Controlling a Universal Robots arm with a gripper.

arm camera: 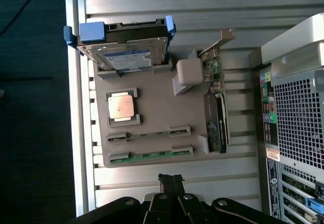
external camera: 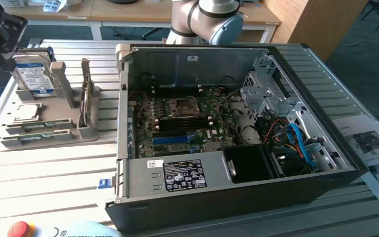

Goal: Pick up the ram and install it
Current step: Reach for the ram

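Over on the exterior view's left, the ram [arm camera: 149, 157] sits in the outermost slot of the grey parts holder [arm camera: 157, 105], well apart from the open PC case [external camera: 196, 64]. I'd call this the approach step, pick not yet done. My gripper [arm camera: 171, 179] hangs high above the ram, jaws fully closed on nothing. Grabbing it calls for opening up and straddling that thin board squarely, I reckon. Writing: "UNIVERSAL" plus a cut-off word on the pale-blue unit [external camera: 77, 231] at lower left. The hard drive [arm camera: 126, 57] and power supply [external camera: 183, 175] labels are too small to read.
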